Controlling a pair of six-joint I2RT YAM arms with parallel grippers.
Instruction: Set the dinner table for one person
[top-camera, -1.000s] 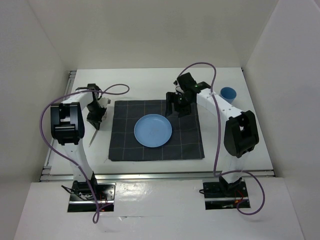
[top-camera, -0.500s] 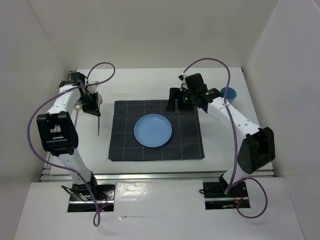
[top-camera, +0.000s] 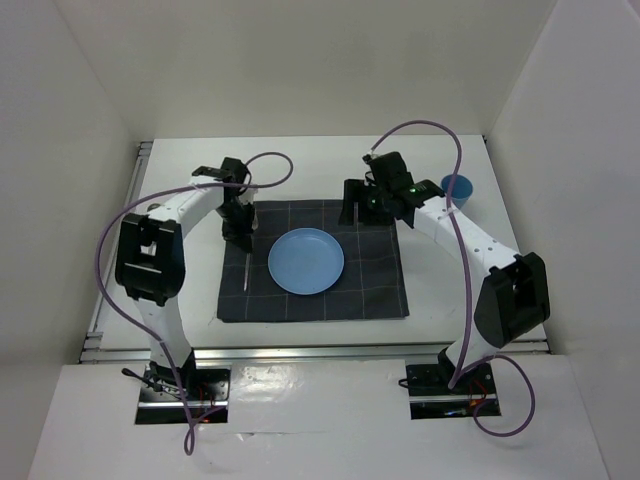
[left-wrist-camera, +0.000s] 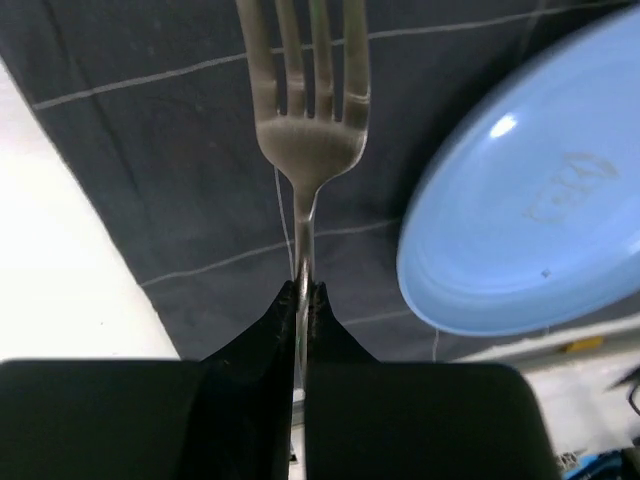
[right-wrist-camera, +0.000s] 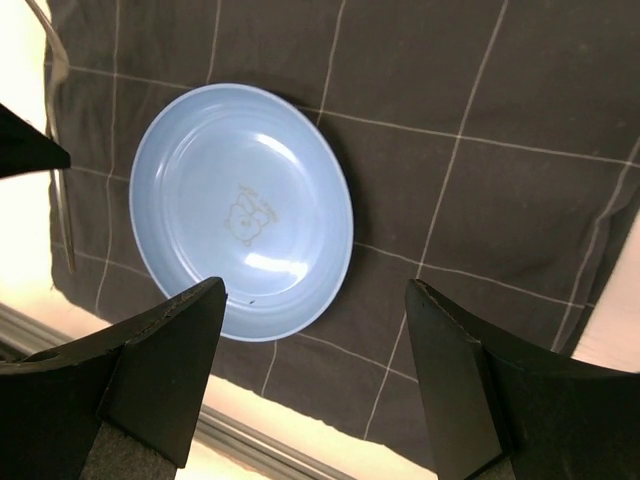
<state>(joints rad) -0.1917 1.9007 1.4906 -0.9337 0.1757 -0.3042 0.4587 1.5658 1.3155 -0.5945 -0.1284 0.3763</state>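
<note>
My left gripper (top-camera: 240, 236) is shut on the handle of a silver fork (top-camera: 246, 270) and holds it above the left strip of the dark grey checked placemat (top-camera: 380, 290), just left of the blue plate (top-camera: 306, 261). In the left wrist view the fork (left-wrist-camera: 306, 130) points away from the gripper (left-wrist-camera: 305, 292), tines over the cloth, with the plate (left-wrist-camera: 530, 210) to the right. My right gripper (top-camera: 358, 207) is open and empty over the placemat's back edge; its wrist view looks down on the plate (right-wrist-camera: 243, 210). The white dinner table (top-camera: 300, 165) lies under everything.
A small blue cup (top-camera: 456, 186) stands on the table at the back right, beside the right arm. White walls enclose the table on three sides. An aluminium rail (top-camera: 300, 350) runs along the near edge. Purple cables loop above both arms.
My left gripper has carried the fork from the table's left side rightwards over the placemat's left strip. My right gripper has risen a little and stays open near the placemat's back edge.
</note>
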